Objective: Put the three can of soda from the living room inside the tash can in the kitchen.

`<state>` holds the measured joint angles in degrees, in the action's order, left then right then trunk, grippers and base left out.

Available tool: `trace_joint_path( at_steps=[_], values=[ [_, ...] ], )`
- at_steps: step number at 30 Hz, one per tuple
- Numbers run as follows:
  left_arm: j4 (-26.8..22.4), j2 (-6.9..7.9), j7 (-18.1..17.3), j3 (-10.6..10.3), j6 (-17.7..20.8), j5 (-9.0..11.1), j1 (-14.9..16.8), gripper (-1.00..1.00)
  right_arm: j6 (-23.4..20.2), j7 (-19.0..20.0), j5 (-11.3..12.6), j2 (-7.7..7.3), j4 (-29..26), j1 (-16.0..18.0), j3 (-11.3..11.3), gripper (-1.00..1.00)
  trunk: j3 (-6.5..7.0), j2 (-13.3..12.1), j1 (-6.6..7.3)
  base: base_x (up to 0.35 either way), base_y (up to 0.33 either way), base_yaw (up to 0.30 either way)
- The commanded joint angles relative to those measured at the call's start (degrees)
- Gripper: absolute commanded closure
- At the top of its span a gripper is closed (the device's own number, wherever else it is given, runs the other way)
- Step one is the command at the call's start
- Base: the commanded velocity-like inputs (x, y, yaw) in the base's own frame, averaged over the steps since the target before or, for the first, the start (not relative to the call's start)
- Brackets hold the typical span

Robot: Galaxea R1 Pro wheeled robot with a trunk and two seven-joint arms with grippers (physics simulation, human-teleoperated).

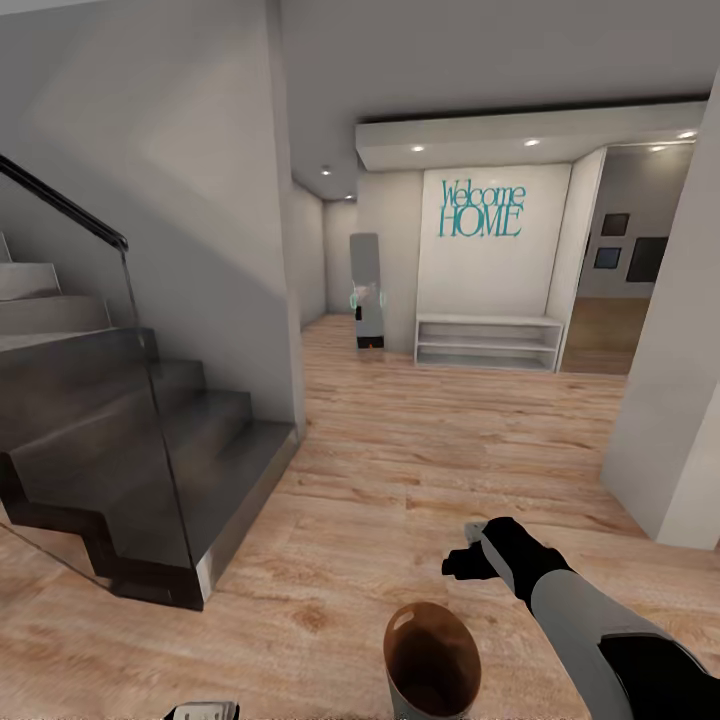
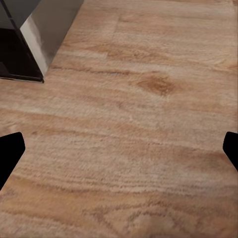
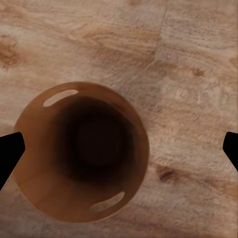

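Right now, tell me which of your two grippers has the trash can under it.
The right gripper: its wrist camera looks straight down into the trash can. The left gripper has bare wood floor beneath it.

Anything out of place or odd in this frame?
Yes: the trash can stands upright on the wood floor of a hallway by the stairs, not in a kitchen. Its inside looks empty. The right pincer hangs above it, open.

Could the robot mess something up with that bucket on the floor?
Maybe. The trash can stands upright on the wood floor right in front of the robot, so rolling forward could knock it over. It looks empty inside, and neither open gripper, the right included, holds a can, so nothing is binned yet.
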<state>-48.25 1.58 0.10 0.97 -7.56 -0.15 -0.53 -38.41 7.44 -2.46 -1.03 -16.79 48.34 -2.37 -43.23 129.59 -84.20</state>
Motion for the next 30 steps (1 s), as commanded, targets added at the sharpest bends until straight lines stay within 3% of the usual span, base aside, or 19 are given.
trace_joint_path(
  at_steps=[1, 30],
  values=[
    [0.0, 0.02, 0.0, 0.0, 0.0, 0.0, 0.0, -1.0, 0.0, 0.0, 0.0, -0.01, 0.0, 0.0, 0.0, -1.0, -0.18, 0.4, -0.23, 0.0, 0.0, 0.0],
    [0.0, 0.01, -0.1, -0.1, -0.1, 0.0, 0.0, -1.0, 0.0, -0.1, 0.0, 0.14, 0.0, 0.0, -0.1, -1.0, -5.39, 12.0, -6.6, 0.0, 0.0, 0.0]
  ],
)
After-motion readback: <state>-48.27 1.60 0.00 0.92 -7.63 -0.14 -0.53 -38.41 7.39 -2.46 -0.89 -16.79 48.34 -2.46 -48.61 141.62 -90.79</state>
